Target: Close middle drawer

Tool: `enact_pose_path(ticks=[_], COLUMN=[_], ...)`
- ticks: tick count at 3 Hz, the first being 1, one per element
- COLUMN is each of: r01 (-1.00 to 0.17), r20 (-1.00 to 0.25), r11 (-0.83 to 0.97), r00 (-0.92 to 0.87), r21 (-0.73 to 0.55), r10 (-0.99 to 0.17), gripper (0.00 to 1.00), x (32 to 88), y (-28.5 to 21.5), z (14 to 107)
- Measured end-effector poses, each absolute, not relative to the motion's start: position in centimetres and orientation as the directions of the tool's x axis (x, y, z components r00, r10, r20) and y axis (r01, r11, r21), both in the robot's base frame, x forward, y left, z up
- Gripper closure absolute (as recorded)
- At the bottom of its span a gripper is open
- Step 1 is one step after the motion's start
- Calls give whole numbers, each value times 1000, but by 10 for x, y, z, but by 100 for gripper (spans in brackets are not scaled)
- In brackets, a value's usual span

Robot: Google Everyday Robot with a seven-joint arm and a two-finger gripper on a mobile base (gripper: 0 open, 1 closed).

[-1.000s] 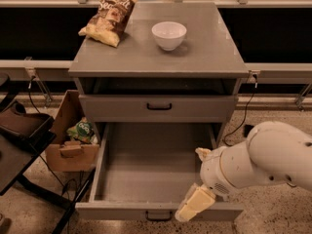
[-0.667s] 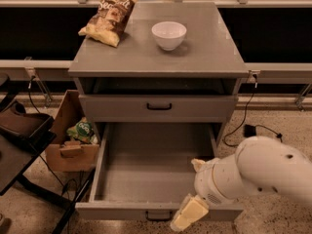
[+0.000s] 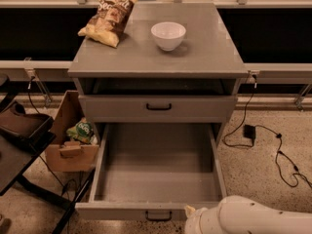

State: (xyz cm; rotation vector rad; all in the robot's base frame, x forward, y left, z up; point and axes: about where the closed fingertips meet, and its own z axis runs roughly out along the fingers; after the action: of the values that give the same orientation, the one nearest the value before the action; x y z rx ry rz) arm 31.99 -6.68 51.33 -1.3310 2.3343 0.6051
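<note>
The middle drawer (image 3: 158,167) is pulled far out of the grey cabinet (image 3: 214,57). Its plain grey inside holds nothing. Its front (image 3: 117,211) runs along the bottom of the view, with the small black bar handle (image 3: 158,216) at its centre. Above it sits a shut drawer (image 3: 112,108) with its own black handle (image 3: 158,107). My white arm (image 3: 248,218) shows at the bottom right, just right of the open drawer's handle and at the level of its front. The gripper itself is partly in view, cut off by the bottom edge.
A chip bag (image 3: 108,19) and a white bowl (image 3: 168,35) sit on the cabinet top. A cardboard box (image 3: 68,147) with a green packet stands on the floor at the left, beside a dark stand (image 3: 22,145). A black cable (image 3: 273,145) lies on the floor at the right.
My arm has dropped down and towards the near side of the drawer front. The yellowish fingers seen earlier over the drawer's front right corner have gone partly out of the view. The drawer has not moved.
</note>
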Motion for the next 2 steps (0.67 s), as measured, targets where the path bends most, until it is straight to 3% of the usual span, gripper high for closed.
enact_pose_path(ticks=[2], r01=[-826], r20=[-479], r11=[481], r00=[-562], r21=[293], r10=[-674], gripper=[63], x=[304], y=[-60], z=[392])
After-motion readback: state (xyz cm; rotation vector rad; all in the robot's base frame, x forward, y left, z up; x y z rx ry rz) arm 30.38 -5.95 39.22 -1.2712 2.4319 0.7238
